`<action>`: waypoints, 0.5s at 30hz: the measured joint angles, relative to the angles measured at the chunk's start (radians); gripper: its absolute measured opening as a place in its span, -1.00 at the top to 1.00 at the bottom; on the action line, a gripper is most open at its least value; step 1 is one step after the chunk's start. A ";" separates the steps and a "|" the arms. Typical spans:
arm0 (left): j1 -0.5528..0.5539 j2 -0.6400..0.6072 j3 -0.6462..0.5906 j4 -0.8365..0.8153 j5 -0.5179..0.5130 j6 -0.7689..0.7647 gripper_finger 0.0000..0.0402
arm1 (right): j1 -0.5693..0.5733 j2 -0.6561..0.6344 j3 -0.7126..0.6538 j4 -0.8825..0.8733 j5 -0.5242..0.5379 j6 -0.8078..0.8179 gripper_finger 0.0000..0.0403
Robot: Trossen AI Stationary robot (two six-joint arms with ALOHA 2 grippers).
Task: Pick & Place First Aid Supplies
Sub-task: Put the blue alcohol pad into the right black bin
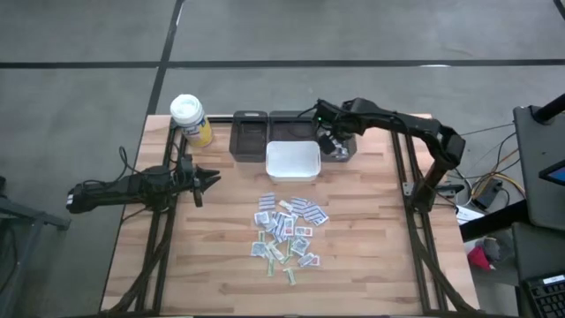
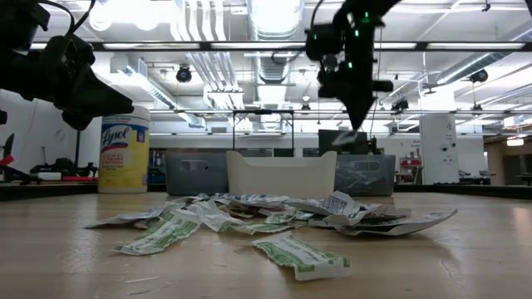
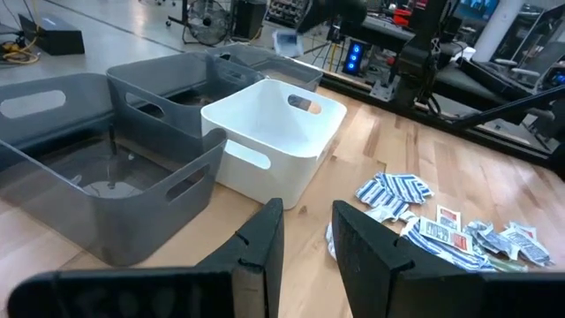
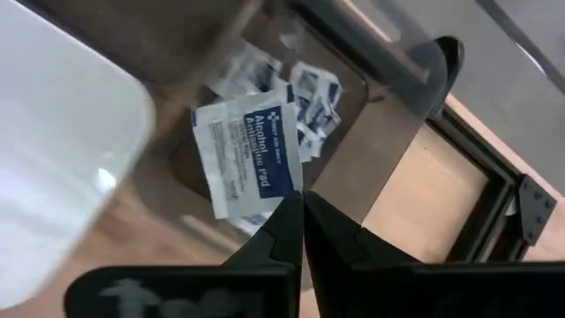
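The first aid supplies (image 1: 287, 231) lie in a loose pile of small white packets on the wooden table, near its middle. One white packet with blue print (image 4: 243, 155) hangs from my right gripper (image 4: 302, 208), which is shut on it above the rightmost grey bin (image 4: 415, 115). Several similar packets (image 4: 309, 88) lie in that bin. My left gripper (image 3: 307, 238) waits open at the table's left side, pointing toward the bins, with nothing between its fingers. My right gripper pinches the packet by one edge near a corner (image 4: 284, 187) between its two fingertips. The fingers come from above, slanting down. The packet is lifted clear and hangs below the fingers (image 2: 347, 137), over the grey bin.
A white bin (image 1: 293, 161) stands in front of a row of grey bins (image 1: 249, 134) along the far side. A yellow bottle with a white cap (image 1: 190, 119) stands at the far left corner. Bare wood lies around the pile.
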 joint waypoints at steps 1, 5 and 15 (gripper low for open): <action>0.000 0.000 0.000 0.000 0.000 -0.005 0.53 | -0.016 0.003 -0.022 0.014 0.000 -0.008 0.96; 0.000 0.000 0.000 0.000 0.000 -0.034 0.53 | -0.075 0.006 -0.079 0.030 0.000 -0.016 0.96; 0.000 0.000 -0.002 0.022 0.000 -0.037 0.53 | -0.104 0.007 -0.142 0.181 -0.128 -0.163 0.96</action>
